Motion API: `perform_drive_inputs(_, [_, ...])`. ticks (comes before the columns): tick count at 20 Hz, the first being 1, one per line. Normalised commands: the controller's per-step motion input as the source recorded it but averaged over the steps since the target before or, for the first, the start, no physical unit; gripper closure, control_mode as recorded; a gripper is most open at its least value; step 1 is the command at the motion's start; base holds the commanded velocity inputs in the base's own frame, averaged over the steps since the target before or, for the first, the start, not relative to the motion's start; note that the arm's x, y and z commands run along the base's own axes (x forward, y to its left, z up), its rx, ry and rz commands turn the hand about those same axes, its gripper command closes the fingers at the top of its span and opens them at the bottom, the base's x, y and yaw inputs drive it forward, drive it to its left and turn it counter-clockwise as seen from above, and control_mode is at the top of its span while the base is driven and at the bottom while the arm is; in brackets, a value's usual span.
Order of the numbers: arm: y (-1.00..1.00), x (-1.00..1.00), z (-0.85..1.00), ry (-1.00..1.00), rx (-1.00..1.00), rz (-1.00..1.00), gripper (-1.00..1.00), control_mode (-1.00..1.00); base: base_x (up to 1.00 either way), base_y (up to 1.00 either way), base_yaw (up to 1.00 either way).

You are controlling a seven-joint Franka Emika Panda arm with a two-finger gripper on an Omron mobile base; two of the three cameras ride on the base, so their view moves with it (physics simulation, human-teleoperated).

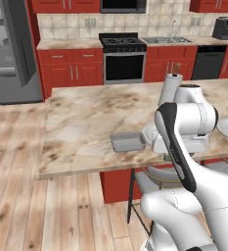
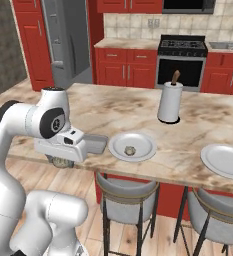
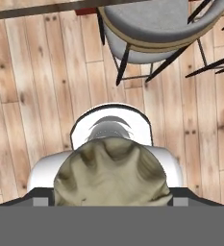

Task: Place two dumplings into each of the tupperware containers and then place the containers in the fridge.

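in the left base view my arm's bulk covers the gripper; a grey tupperware container (image 1: 127, 142) waits empty near the island's front edge, centre frame. in the right base view the gripper (image 2: 62, 161) hangs just off that edge, lower left, a dumpling (image 2: 63, 162) pinched beneath it (another (image 2: 130, 149) sits on the plate (image 2: 147, 141)). in the hand view the dumpling (image 3: 112, 174) bulges at the bottom, clamped between the fingertips.
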Motion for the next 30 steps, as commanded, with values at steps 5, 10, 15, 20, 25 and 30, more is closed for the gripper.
perform_drive_inputs(5, [0.00,0.00,0.00,0.00,0.00,0.00,1.00,1.00,0.11,-0.47,0.03])
perform_drive_inputs(10, [0.00,0.00,0.00,0.00,0.00,0.00,1.00,1.00,0.39,-0.18,0.00])
perform_drive_inputs(15, [0.00,0.00,0.00,0.00,0.00,0.00,1.00,1.00,0.56,0.00,0.00])
perform_drive_inputs(20, [0.00,0.00,0.00,0.00,0.00,0.00,1.00,1.00,0.66,0.00,0.00])
perform_drive_inputs(25, [0.00,0.00,0.00,0.00,0.00,0.00,1.00,1.00,0.65,0.00,0.00])
perform_drive_inputs(30, [0.26,0.95,-0.19,0.04,0.00,0.00,1.00,-1.00,0.00,0.00,0.00])
